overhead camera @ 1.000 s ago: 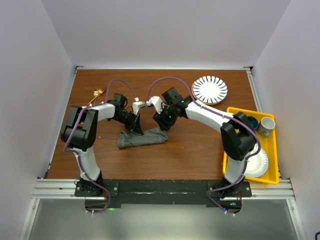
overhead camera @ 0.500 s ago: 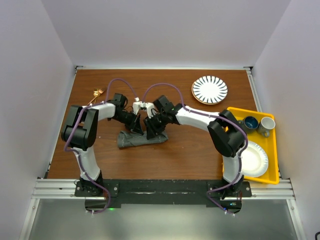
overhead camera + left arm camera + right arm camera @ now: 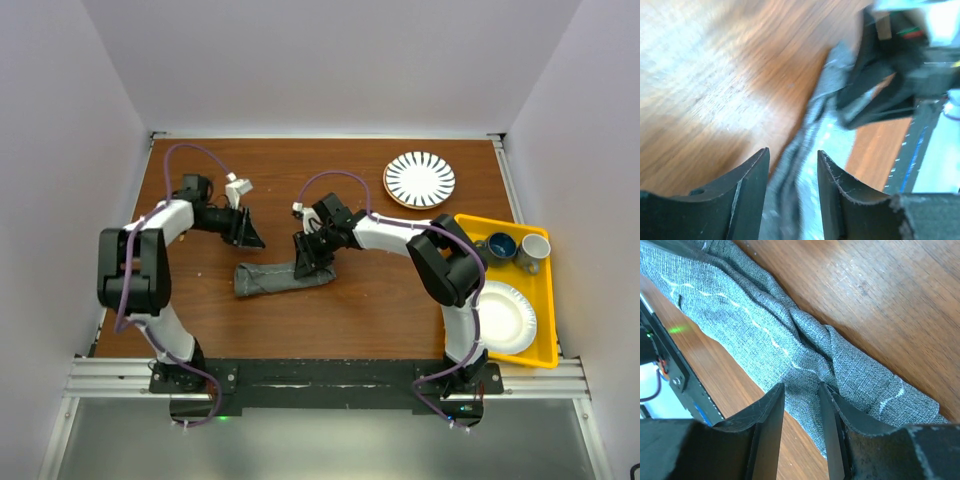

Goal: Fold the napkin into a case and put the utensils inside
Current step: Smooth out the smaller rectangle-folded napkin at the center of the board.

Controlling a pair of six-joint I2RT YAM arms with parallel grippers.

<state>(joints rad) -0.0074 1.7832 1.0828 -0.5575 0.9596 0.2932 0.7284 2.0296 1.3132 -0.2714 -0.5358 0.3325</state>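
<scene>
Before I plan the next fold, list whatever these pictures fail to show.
- Utensils: seen in no view.
- Part of the napkin's right half: top view, covered by the right gripper.
- Whether that gripper pinches cloth: right wrist view, its fingers cover the contact.
- Napkin folds: left wrist view, blurred past the open left gripper.

Bright even light; blurred left-wrist view.

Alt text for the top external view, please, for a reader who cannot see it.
Two robot arms work over a brown table: the right claw is down at a dark grey napkin folded into a strip, while the left claw hangs open behind its left end. A striped plate lies far right, with a yellow tray of dishes nearer.
</scene>
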